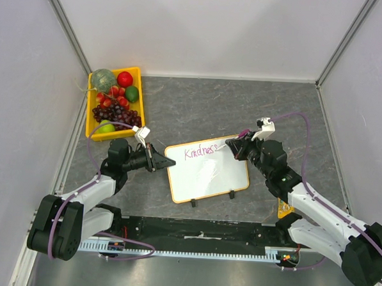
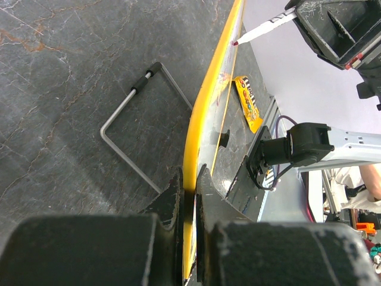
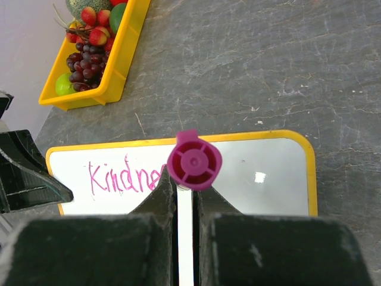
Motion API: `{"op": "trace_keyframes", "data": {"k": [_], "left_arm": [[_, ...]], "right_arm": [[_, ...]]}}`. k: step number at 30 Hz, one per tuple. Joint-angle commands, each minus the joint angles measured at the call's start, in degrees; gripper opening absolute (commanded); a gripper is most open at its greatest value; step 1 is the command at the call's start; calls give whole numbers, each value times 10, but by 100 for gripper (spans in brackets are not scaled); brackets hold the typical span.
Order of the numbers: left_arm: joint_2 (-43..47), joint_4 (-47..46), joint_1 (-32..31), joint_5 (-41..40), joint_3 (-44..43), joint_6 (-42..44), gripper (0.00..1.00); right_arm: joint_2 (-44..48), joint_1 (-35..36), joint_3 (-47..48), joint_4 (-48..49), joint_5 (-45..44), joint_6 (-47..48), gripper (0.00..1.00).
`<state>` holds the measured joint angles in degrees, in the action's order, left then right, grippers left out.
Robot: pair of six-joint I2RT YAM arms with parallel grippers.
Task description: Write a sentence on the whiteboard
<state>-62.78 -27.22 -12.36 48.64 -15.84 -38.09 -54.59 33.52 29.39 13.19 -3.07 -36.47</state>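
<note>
Pink writing on the whiteboard, with one arm writing and one arm holding.

The whiteboard (image 1: 211, 176) sits on the dark table (image 1: 244, 107) between the two arms. The sentence (image 1: 199, 152) runs along its top part, and we can read "Kindne" and a bit more. The right gripper (image 1: 237, 147) is squeezed tight on a white marker (image 3: 194, 159) with a pink end, its tip at the last letters. The left gripper (image 1: 164, 162) is pinched on the board's left edge. A yellow tray (image 3: 122, 59) of fruit (image 1: 116, 110) sits at the back left.
</note>
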Motion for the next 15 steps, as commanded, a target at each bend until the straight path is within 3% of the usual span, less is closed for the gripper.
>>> {"op": "trace_keyframes", "data": {"k": [1, 15], "left_arm": [[-4, 48, 1, -46, 13, 49, 2], [-6, 48, 1, -48, 14, 51, 2]], "right_arm": [[-10, -2, 6, 29, 8, -4, 0], [19, -16, 30, 48, 61, -47, 0]]}}
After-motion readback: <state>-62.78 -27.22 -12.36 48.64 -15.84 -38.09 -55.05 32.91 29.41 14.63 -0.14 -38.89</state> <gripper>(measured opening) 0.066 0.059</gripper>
